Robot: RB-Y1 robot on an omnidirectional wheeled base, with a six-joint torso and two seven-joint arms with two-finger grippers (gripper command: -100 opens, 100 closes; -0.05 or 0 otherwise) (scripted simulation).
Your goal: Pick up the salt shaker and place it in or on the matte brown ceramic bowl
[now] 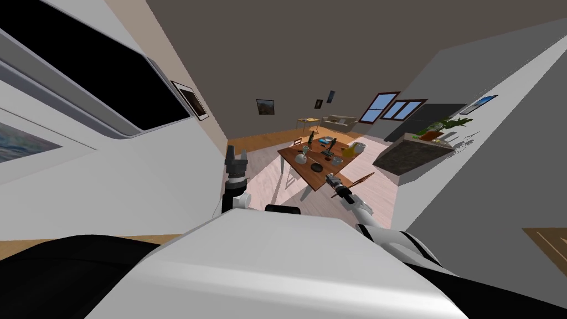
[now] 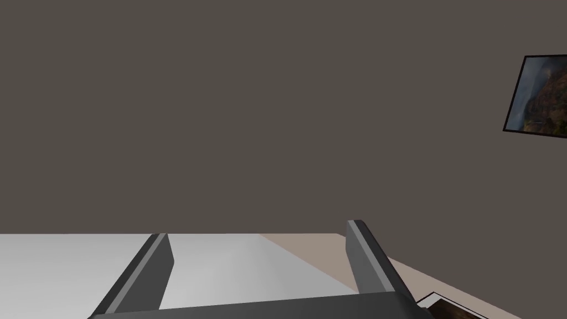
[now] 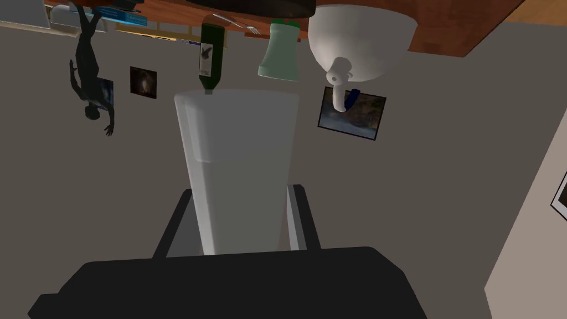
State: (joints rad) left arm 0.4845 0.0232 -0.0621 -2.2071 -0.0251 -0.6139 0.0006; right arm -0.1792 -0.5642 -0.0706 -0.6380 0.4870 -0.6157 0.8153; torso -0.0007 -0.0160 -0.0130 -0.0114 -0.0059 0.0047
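Note:
My right gripper [image 3: 241,191] is shut on the salt shaker [image 3: 238,149], a tall pale grey tapered piece standing out between the two fingers. In the head view that gripper [image 1: 333,180] hangs at the near corner of the brown wooden table [image 1: 310,180]. Past the shaker, on the table, lies the dark rim of a brown bowl [image 3: 249,6], with a dark bottle [image 3: 211,55], a pale green vessel [image 3: 281,55] and a white teapot [image 3: 360,41] beside it. My left gripper [image 2: 258,230] is open and holds nothing; it is raised at my left side [image 1: 237,156].
The table carries several more things, among them a dark figurine [image 3: 91,61] and a yellow piece [image 1: 348,149]. A dark counter with a plant [image 1: 412,152] stands to the right of the table. A white wall [image 1: 138,183] runs close on my left.

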